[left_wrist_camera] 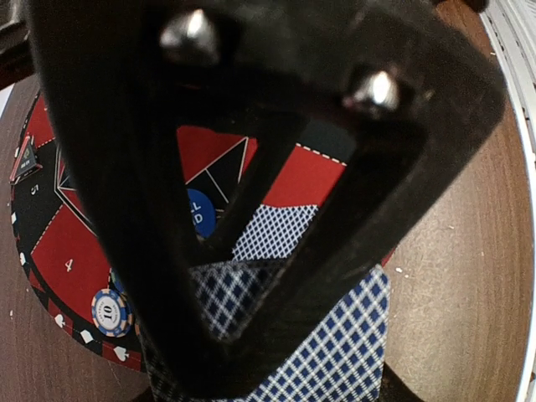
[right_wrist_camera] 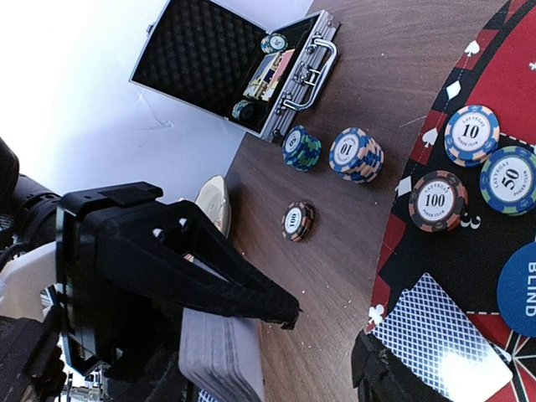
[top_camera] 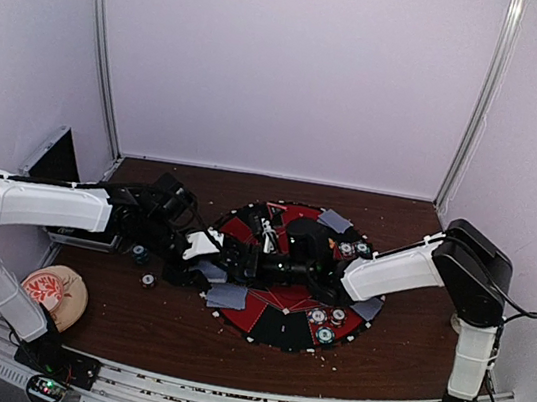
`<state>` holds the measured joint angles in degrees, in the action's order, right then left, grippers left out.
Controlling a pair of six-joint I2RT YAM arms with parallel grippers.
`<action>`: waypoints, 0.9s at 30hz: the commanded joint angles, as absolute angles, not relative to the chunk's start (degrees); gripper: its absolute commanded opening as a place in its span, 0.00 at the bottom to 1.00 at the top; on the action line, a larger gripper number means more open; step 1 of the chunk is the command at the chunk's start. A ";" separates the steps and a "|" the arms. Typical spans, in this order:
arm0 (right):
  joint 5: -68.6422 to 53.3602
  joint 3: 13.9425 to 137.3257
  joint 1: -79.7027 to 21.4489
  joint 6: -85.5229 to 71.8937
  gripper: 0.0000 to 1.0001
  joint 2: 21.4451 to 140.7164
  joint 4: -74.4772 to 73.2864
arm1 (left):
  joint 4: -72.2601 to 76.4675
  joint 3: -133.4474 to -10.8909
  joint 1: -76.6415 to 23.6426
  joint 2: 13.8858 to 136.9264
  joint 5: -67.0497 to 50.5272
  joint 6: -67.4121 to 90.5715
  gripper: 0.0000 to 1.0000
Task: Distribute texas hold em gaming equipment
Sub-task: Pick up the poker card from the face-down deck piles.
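My left gripper (top_camera: 203,249) (left_wrist_camera: 243,377) is shut on a deck of blue-checked playing cards (left_wrist_camera: 360,343) (right_wrist_camera: 219,360) at the left rim of the round red-and-black mat (top_camera: 281,332). My right gripper (top_camera: 245,258) (right_wrist_camera: 285,377) reaches in from the right and stands open by the deck's end; only one of its fingers (right_wrist_camera: 394,377) shows clearly. Single cards (top_camera: 226,296) (right_wrist_camera: 440,339) lie face down on the mat. Poker chips (right_wrist_camera: 471,136) (top_camera: 326,336) sit on the mat beside a blue BLIND button (right_wrist_camera: 519,289) (left_wrist_camera: 199,213).
Two chip stacks (right_wrist_camera: 358,155) and a single chip (right_wrist_camera: 298,221) stand on the brown table left of the mat. The open metal case (right_wrist_camera: 234,63) (top_camera: 53,154) is at the far left. A round tan and red dish (top_camera: 55,292) lies near the left arm's base.
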<state>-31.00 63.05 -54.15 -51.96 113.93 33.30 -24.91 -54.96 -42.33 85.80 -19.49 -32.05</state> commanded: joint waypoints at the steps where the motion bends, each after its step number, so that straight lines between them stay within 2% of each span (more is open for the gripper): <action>1: -31.28 65.48 -54.73 -52.91 0.62 116.10 34.11 | -23.38 -54.58 -42.11 84.55 -20.65 -32.26 0.54; 16: -27.45 65.19 -53.31 -49.36 0.32 114.83 25.78 | -23.44 -54.41 -42.15 84.38 -20.83 -32.27 0.54; 27: -25.31 61.81 -51.44 -47.70 0.25 111.04 23.60 | -23.38 -54.47 -42.10 84.51 -20.72 -32.26 0.54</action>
<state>-30.83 63.90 -53.69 -49.06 112.64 28.62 -24.43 -54.65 -42.30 85.80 -18.50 -32.01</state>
